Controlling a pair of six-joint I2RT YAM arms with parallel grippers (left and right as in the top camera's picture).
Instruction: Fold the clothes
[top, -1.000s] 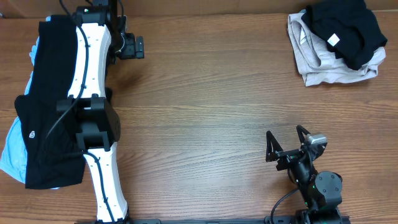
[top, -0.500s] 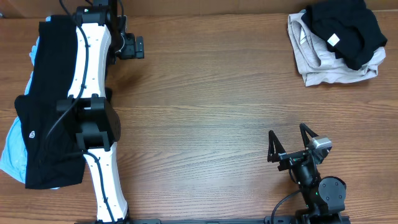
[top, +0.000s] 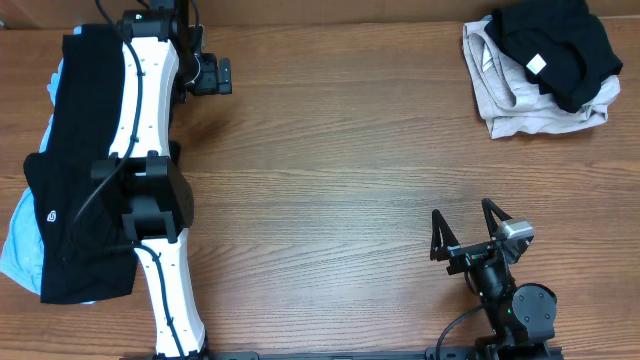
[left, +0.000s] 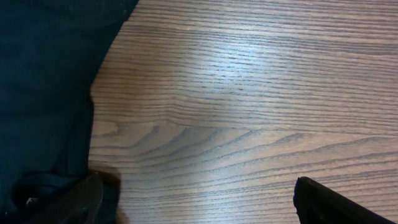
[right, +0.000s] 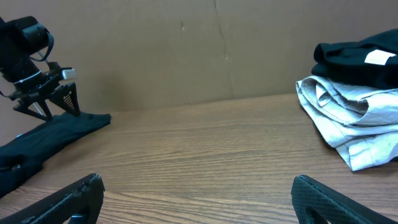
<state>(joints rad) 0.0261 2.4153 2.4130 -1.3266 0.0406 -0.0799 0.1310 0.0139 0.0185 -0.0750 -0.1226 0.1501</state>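
Two heaps of clothes (top: 80, 150) lie well apart on the counter (top: 330, 180): black shirts (top: 75, 230) at left, black and whitish-grey clothes far right, likely leaving folding room between. Left claw (top: 215, 75) gapes empty beside its heap; right claw (top: 463, 230) gapes empty, near neither.

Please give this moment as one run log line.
left gripper: open | right gripper: open | black T-shirt: lying, left edge | black and whitish-grey clothes: bunched, far right corner

Overhead looks straight down at the table (top: 330, 160); left wrist hugs it; right wrist, low, shares overhead's folded clothes (right: 339, 118).
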